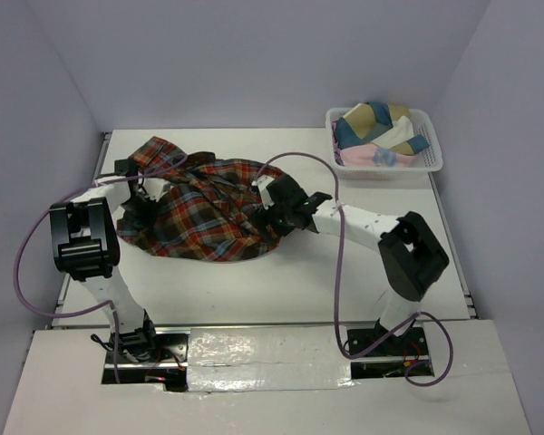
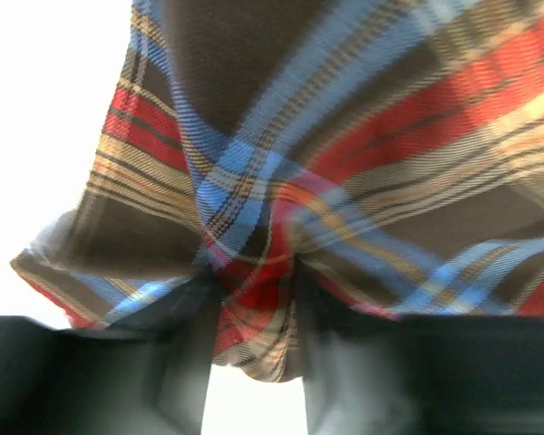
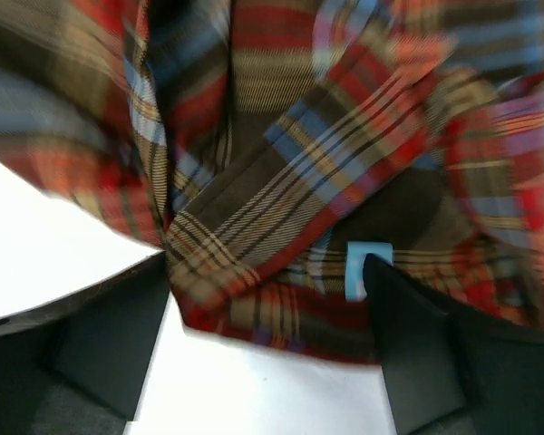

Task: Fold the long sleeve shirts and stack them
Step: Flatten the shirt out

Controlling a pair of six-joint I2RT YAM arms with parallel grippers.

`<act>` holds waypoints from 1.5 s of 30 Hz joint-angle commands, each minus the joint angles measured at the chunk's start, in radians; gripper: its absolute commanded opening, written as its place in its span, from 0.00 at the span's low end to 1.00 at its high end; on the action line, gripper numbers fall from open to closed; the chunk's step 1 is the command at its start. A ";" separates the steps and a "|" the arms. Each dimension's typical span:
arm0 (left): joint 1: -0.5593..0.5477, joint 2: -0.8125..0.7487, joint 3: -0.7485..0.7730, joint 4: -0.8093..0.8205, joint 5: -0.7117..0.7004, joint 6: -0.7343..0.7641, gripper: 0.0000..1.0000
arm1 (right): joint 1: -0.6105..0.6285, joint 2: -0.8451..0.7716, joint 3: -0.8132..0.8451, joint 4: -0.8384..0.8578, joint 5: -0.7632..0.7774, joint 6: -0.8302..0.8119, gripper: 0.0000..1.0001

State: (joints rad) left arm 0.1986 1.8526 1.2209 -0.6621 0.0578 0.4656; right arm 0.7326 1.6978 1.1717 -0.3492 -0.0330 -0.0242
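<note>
- Plaid shirt (image 1: pixel 208 213) crumpled on left half of table, long axis L–R, between both arms.
- R gripper (image 3: pixel 267 294): jaws spread wide, hem between them, unpinched.
- L gripper (image 2: pixel 254 358): fold between fingers; clamped or not, can't tell.

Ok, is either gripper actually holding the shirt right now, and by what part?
Right gripper: nothing, jaws wide astride a hem of the plaid shirt. Left gripper: a bunched fold sits between its fingers, but a firm pinch cannot be told.
</note>
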 commanded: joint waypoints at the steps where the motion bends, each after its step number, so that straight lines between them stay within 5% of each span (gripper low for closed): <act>1: 0.009 -0.013 -0.041 0.004 0.031 0.019 0.33 | 0.005 0.063 0.048 -0.043 0.027 -0.053 0.83; 2: 0.009 -0.023 -0.043 -0.001 0.033 0.019 0.02 | 0.007 0.077 0.058 -0.057 0.039 -0.046 0.73; 3: 0.010 -0.038 -0.040 -0.005 0.033 0.013 0.00 | 0.005 0.094 0.084 -0.071 0.070 -0.042 0.46; 6: 0.012 -0.068 -0.009 -0.028 0.030 0.010 0.00 | -0.008 0.085 0.121 -0.079 0.151 -0.042 0.00; 10: 0.013 -0.090 0.124 -0.057 0.019 -0.022 0.00 | -0.068 0.053 0.248 -0.097 0.194 -0.071 0.00; 17: 0.015 -0.081 0.662 -0.114 0.051 -0.107 0.00 | -0.219 0.091 0.792 -0.195 0.150 -0.050 0.00; 21: 0.013 -0.128 0.822 -0.107 0.086 -0.095 0.00 | -0.256 0.028 0.875 -0.159 0.114 -0.077 0.00; 28: 0.013 -0.338 0.541 -0.048 0.126 0.044 0.00 | -0.256 -0.188 0.621 -0.024 0.153 -0.174 0.00; 36: 0.036 -0.400 0.065 -0.126 0.033 0.169 0.02 | -0.196 -0.487 -0.120 0.047 0.143 0.117 0.00; 37: 0.036 -0.403 -0.019 -0.145 0.036 0.188 0.11 | -0.184 -0.500 -0.221 0.027 0.146 0.215 0.04; 39: 0.036 -0.406 -0.092 -0.200 0.045 0.257 0.28 | -0.168 -0.530 -0.308 -0.016 0.128 0.312 0.29; 40: 0.036 -0.409 -0.140 -0.224 0.050 0.280 0.47 | -0.168 -0.544 -0.370 -0.026 0.113 0.382 0.62; 42: 0.038 -0.415 -0.164 -0.304 0.065 0.344 0.64 | -0.168 -0.599 -0.409 -0.046 0.117 0.424 0.74; 45: 0.044 -0.420 -0.132 -0.413 0.100 0.406 0.66 | -0.173 -0.716 -0.437 -0.033 0.237 0.446 0.87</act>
State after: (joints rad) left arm 0.2329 1.4776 1.0370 -0.9604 0.1101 0.7540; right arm 0.5621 1.1477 0.7078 -0.4461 0.1009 0.3050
